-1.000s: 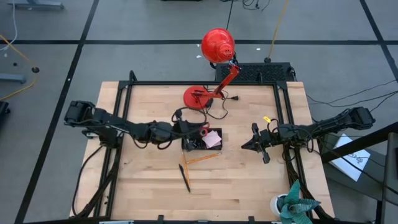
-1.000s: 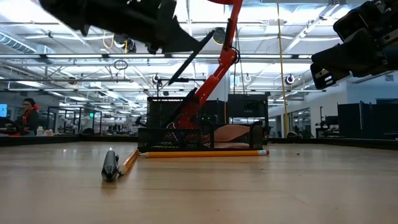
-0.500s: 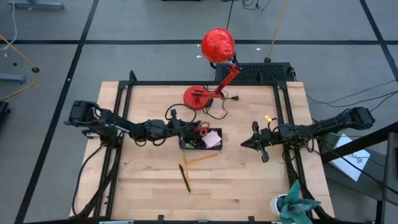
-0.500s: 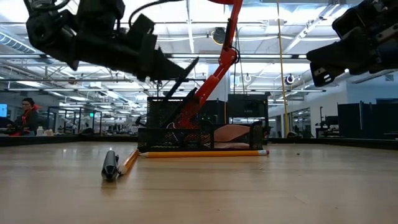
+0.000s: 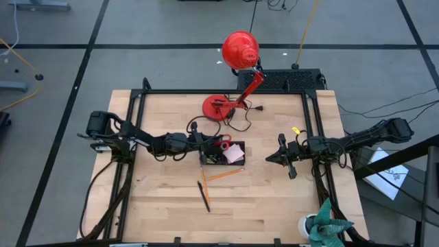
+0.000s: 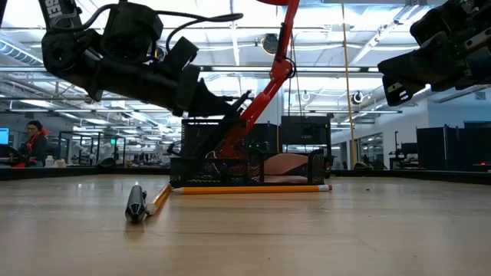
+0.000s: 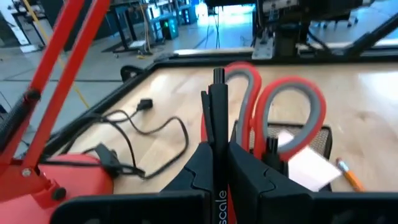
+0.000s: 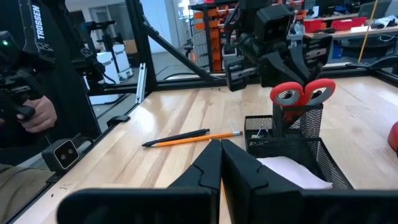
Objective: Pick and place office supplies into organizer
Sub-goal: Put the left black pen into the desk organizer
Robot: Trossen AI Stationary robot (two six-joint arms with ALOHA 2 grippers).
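Note:
The black mesh organizer point(image 5: 223, 156) stands mid-table with red-handled scissors point(image 7: 273, 112) upright in its tall cup and a pink sticky-note pad point(image 5: 234, 154) in its low tray. My left gripper point(image 5: 204, 142) reaches in from the table's left, shut on a black pen point(image 7: 217, 106) at the cup's top. An orange pencil point(image 5: 223, 174) lies just in front of the organizer. Another black pen point(image 5: 204, 196) lies nearer the front edge, beside a second pencil point(image 6: 159, 199). A tiny yellow piece point(image 5: 294, 131) lies at the right. My right gripper point(image 5: 273, 159) hovers shut right of the organizer. My left gripper pinches the black pen's shaft point(image 7: 217, 134) between its two fingers. The pen stands steeply across the fingertips, its upper end above them and its lower end pointing down into the cup. The fingers come from the table's left, almost level and tipped slightly down. The pen is clear of the table, its upper end point(image 6: 245, 97) beside the scissors' handles.
A red desk lamp has its round base point(image 5: 218, 108) behind the organizer, its head point(image 5: 240, 49) beyond the far edge and its cord point(image 5: 241, 123) on the wood. A black frame point(image 5: 137, 123) rims the table. A potted plant point(image 5: 322, 226) stands at the near right corner.
My left gripper has come down toward the organizer, still shut on the black pen. The pen was held at a steep slant and is still steep. Its lower end has dropped from well above the organizer to the top of the tall cup.

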